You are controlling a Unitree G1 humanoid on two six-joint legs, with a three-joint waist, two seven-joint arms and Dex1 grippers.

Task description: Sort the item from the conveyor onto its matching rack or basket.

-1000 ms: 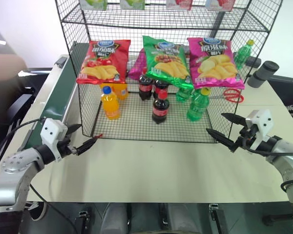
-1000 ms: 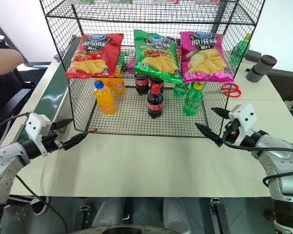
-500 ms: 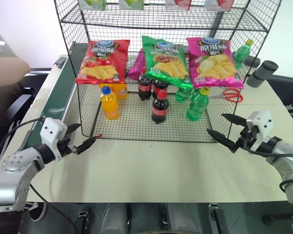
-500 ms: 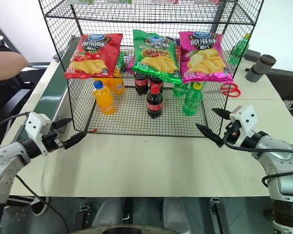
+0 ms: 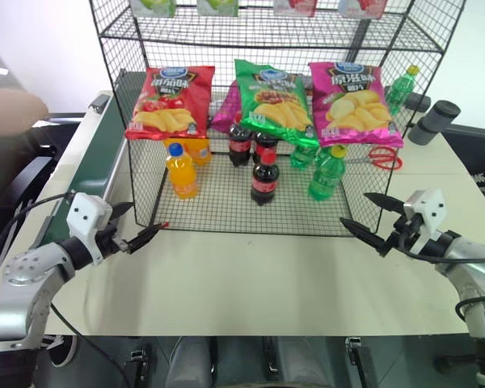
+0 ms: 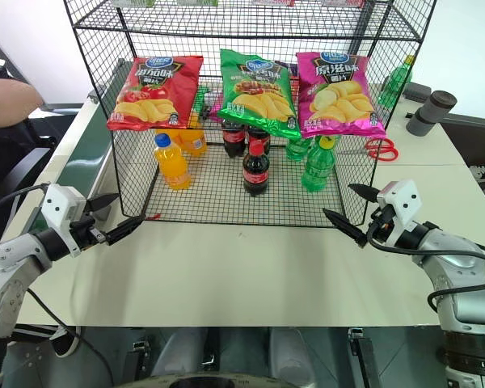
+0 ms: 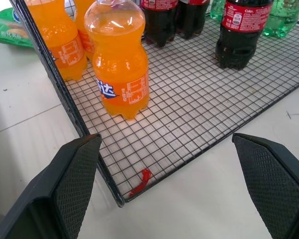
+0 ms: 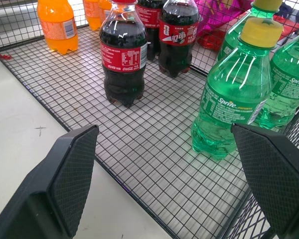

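While both arms hover over the table (image 5: 250,283) in front of the rack (image 5: 226,206), neither one grasps anything. Left gripper (image 5: 134,228) sits near the rack's front left corner, jaws spread wide and empty, pointing in toward the grid floor. Right gripper (image 5: 369,214) is near the front right corner, also released and empty, aimed at the rack's open front.

Front cola bottle (image 5: 265,179) stands upright on the grid floor, about mid-rack, red cap and label showing; two more cola bottles (image 5: 241,144) stand upright just behind it (which one came off the belt, cannot tell). Orange bottle (image 5: 182,170) stands left of them with another behind it. Green bottles (image 5: 327,172) stand to the right, yellow caps up. Small red scrap (image 7: 141,181) lies on the grid floor at the front left corner.

Three chip bags hang on the rack above the bottles: red (image 5: 170,103), green (image 5: 276,100), pink (image 5: 354,102). Conveyor (image 5: 93,162) runs along the rack's left side, belt bare where visible. Red scissors (image 5: 380,158) lie on the table right of the rack.
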